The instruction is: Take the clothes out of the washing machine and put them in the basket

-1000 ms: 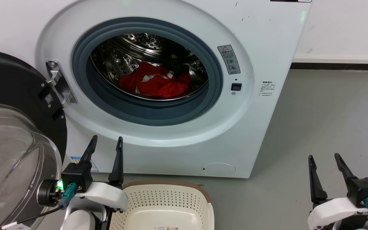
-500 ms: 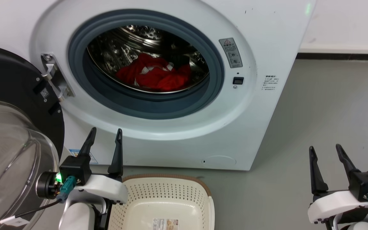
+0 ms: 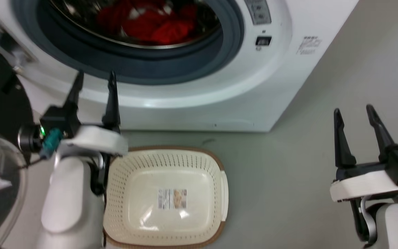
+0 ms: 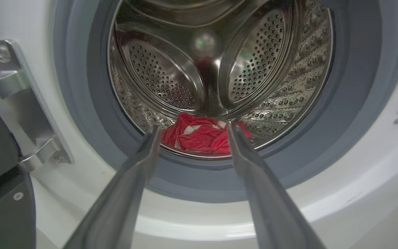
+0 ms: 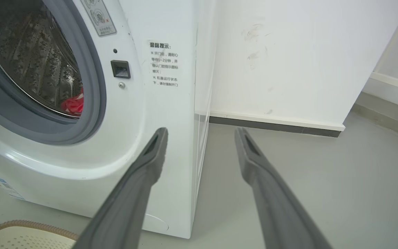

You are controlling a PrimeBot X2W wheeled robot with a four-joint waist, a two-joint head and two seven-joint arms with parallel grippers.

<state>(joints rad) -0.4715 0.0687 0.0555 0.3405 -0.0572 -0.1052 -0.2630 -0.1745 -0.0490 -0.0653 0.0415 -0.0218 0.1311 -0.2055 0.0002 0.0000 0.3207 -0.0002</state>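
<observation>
Just behind the left gripper [image 3: 95, 76], beside its pale forearm, the basket [image 3: 216, 162] is sitting on the floor [image 3: 282, 180]. That gripper is holding its fingers wide apart, gripping nothing, and is pointing into the washing machine [image 3: 219, 103]. Beyond its tips, the clothes [image 4: 199, 135] are lying in the drum [image 4: 164, 79]. The right gripper [image 3: 353, 110] is hovering off to the side (equally spread).

The washing machine [image 3: 219, 103] is glossy white, its drum [image 4: 161, 83] shiny perforated steel. The clothes [image 4: 199, 138] are soft cloth; the basket [image 3: 171, 160] shiny plastic.
</observation>
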